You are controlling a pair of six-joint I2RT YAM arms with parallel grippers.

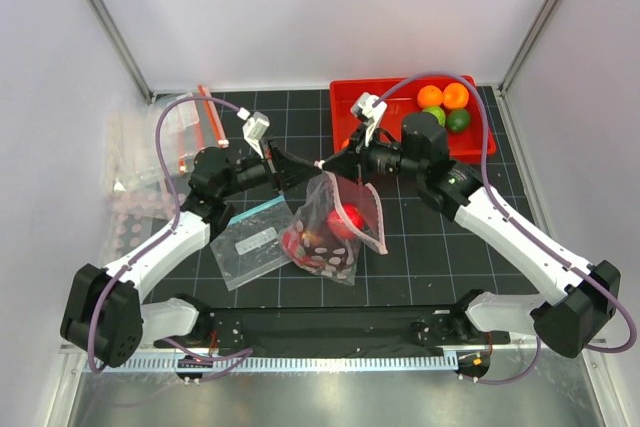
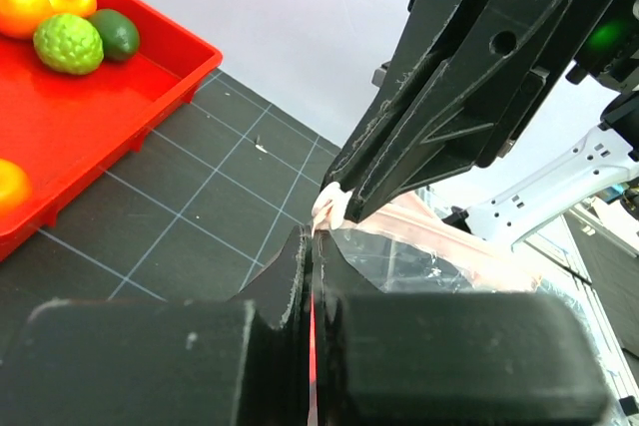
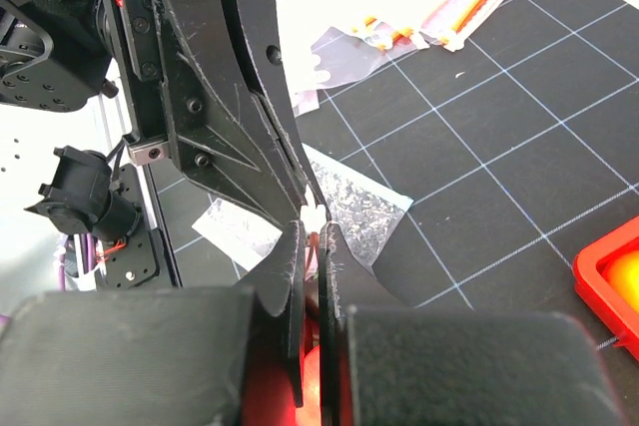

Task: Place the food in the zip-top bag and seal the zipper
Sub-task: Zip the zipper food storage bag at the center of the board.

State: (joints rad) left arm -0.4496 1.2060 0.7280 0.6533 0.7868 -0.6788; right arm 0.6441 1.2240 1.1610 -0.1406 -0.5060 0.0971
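Bag: clear polka-dotted zip-top bag (image 1: 322,259) hangs above the black gridded tabletop (image 1: 430,247), with the red round fruit (image 1: 340,222) inside.
Pincers: left pincer (image 1: 306,165) and right pincer (image 1: 332,163) each pinch the reddish zipper strip (image 2: 459,241).
Handling: you likely have limp, light, slippery film, so hold the stiffer strip.
Views: the wrist views show the pinch, and only the top view shows the contents.

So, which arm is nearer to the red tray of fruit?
Right. The right arm lies by the near edge of the tray, right claw shut on the mouth of the dotted bag. The left arm is beyond that mouth, left claw shut on it too.
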